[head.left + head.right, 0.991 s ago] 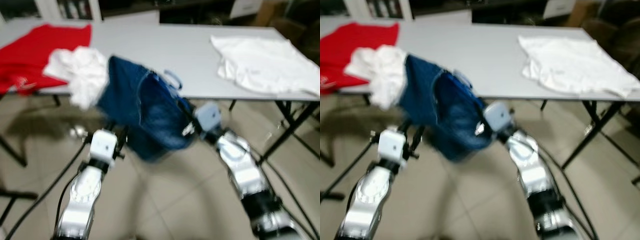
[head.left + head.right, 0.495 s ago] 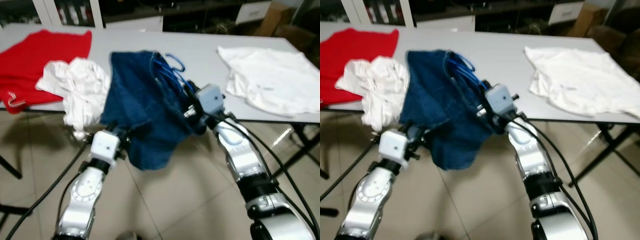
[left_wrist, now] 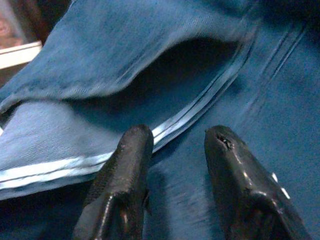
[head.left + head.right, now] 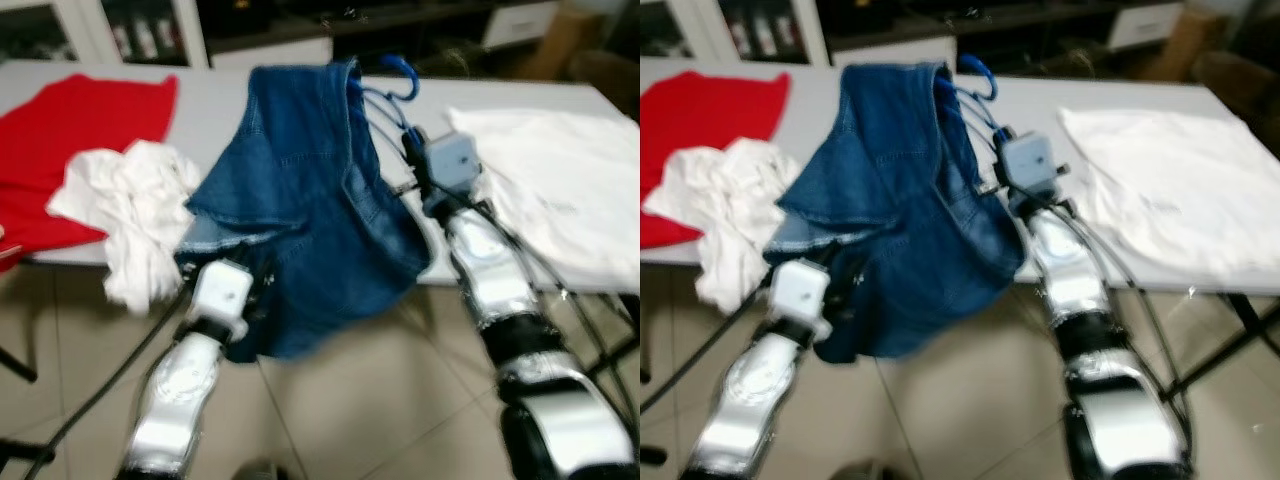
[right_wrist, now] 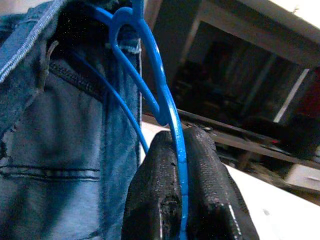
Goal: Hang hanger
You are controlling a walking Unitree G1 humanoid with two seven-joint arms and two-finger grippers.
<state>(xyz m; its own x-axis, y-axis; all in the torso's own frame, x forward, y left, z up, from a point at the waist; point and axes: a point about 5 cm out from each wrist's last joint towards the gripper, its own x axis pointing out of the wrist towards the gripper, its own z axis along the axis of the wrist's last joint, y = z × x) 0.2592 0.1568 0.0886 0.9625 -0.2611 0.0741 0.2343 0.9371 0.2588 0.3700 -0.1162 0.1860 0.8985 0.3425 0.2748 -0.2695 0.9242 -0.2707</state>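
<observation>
Risk: jeans (image 4: pixel 310 210) sit loose on the hanger (image 5: pixel 150 85); a jolt while lifting could slide them off, or twist the thin wire out of the pinch. L gripper (image 3: pixel 175 150), low under the denim: jaws spread, denim fold between the fingers, not clamped. R gripper (image 5: pixel 179 165), raised at worktop (image 4: pixel 215 110) edge: jaws pressed together on the blue wire. Hook (image 4: pixel 398 75) up, no rail in view. Beyond: white cloth (image 4: pixel 130 200), red cloth (image 4: pixel 80 130), white shirt (image 4: pixel 560 190).
</observation>
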